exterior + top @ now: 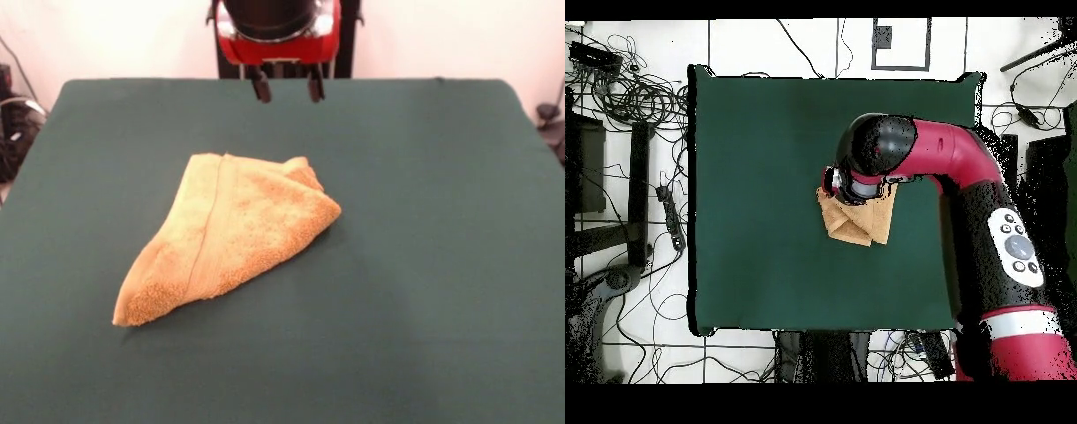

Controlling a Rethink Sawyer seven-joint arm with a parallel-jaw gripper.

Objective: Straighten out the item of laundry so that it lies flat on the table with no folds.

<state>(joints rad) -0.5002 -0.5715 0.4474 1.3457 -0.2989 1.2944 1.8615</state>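
Towel (231,234) folded, mid-frame on table (441,265); gripper (286,86) at top centre, above it, fingers apart, empty.

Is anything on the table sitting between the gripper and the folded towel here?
Nothing visible. The gripper hangs open above the table, and only air lies between it and the towel.

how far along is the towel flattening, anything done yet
Nothing looks done yet. The towel lies folded over itself in a rough triangle on the green table, with a layered corner at its far right. The gripper hangs open well above the right part of the towel, holding nothing, so no grasp is in hand. Left to do: take a corner, pull the folds open and spread the cloth flat.
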